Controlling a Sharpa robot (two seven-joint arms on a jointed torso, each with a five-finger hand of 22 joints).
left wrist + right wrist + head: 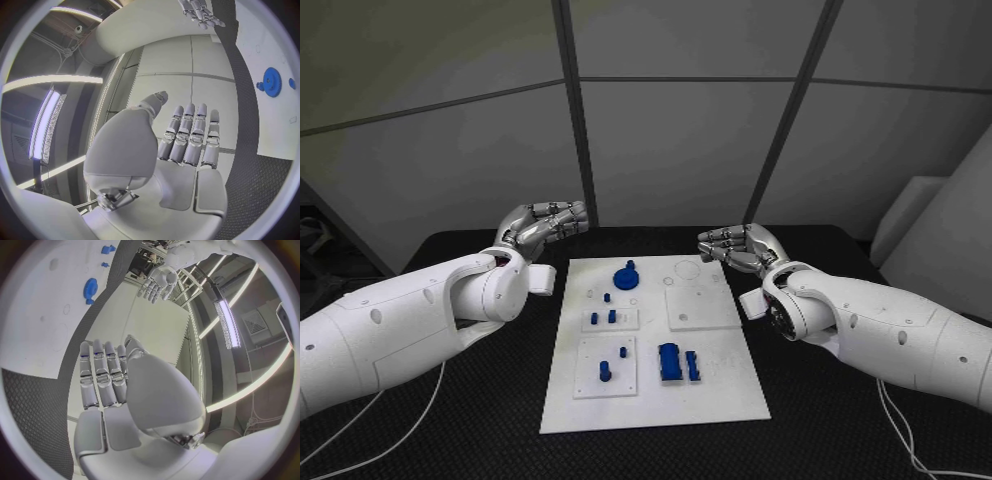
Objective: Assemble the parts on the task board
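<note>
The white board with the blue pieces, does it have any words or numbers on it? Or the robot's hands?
No words or numbers can be read anywhere.
The task board: only faint outlines and small marks, no letters to make out.
The blue parts, such as the gear: plain blue, no writing.
The left hand and right hand: plain silver, no label showing.

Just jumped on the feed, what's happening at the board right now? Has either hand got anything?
Nothing is being handled at this moment. The left hand and the right hand hover at the far corners of the task board, fingers extended and holding nothing. The blue parts all sit on the board: a gear near the far end, small pegs in the middle, and a larger block toward the near end.
</note>
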